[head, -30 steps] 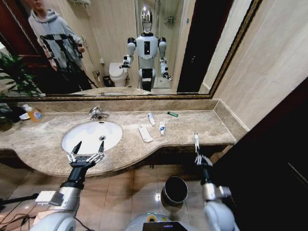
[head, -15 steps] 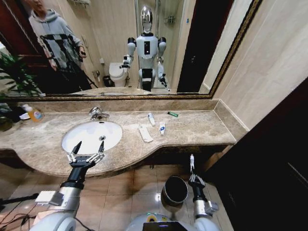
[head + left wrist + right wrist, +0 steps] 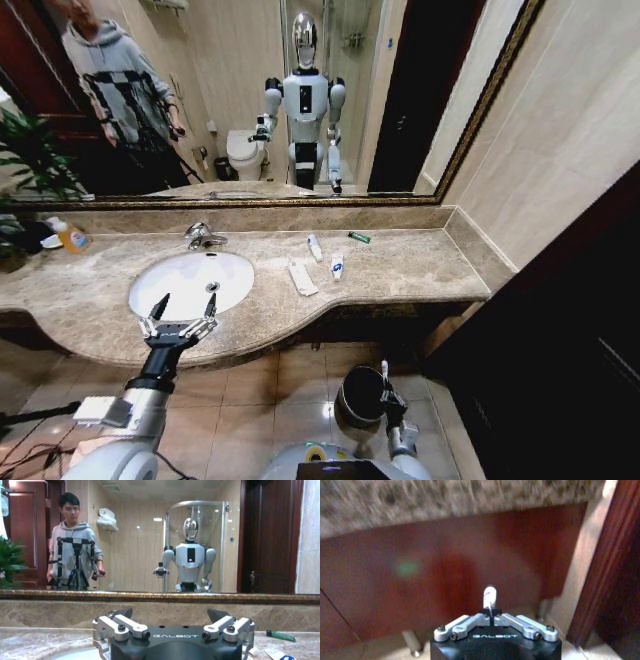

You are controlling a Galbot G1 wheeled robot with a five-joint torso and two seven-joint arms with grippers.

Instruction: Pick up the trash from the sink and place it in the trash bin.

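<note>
We saw the right gripper [image 3: 385, 393] low at the right rim of the trash bin [image 3: 362, 397], jaws pinched on a small white tube [image 3: 490, 597] standing upright. The left gripper [image 3: 181, 312] hovered with jaws spread wide over the sink's [image 3: 190, 283] near edge. Farther back, a flat white packet [image 3: 302, 278], two tubes [image 3: 336, 266] and a green stick [image 3: 359, 237] lay on the counter [image 3: 420, 265], right of the sink.

right gripper [image 3: 385, 385] | beside trash bin [image 3: 352, 402] | seemingly pinching white tube [image 3: 384, 370]
</note>
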